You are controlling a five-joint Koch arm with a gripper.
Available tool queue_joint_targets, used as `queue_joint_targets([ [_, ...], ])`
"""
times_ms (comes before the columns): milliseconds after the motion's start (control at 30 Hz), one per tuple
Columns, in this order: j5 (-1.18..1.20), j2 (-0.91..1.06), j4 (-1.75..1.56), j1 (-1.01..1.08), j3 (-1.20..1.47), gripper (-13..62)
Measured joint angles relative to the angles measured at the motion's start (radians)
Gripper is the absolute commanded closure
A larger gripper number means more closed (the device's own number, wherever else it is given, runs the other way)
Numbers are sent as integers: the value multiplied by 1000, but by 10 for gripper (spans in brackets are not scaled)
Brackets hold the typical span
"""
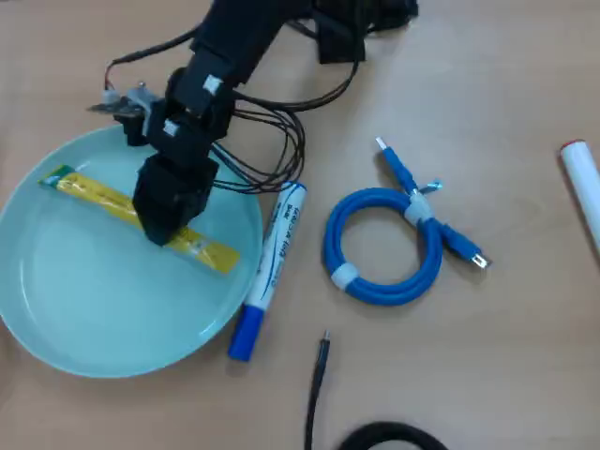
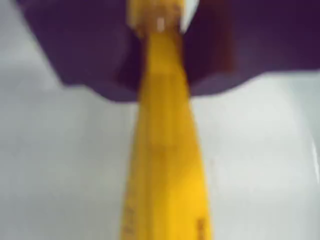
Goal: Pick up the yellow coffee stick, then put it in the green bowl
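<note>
The yellow coffee stick (image 1: 94,195) stretches slantwise across the upper half of the green bowl (image 1: 56,347), its green end at the upper left near the rim. My gripper (image 1: 169,230) comes down on the stick's middle and covers that part in the overhead view. In the wrist view the coffee stick (image 2: 165,165) runs from the bottom edge up into the dark jaws of the gripper (image 2: 157,30), which close in on it from both sides. The pale floor of the bowl (image 2: 60,165) fills the background. Whether the stick rests on the bowl or hangs just over it cannot be told.
A blue-capped white marker (image 1: 272,262) lies against the bowl's right rim. Right of it sits a coiled blue USB cable (image 1: 384,244). A black cable (image 1: 319,375) ends near the bottom edge, and a white cylinder (image 1: 586,178) pokes in at the right edge.
</note>
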Motion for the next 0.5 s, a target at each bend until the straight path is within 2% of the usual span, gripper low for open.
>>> queue_joint_targets([
  [167, -5, 0, -41, -8, 61, 528],
  [500, 38, 0, -137, -6, 117, 323],
])
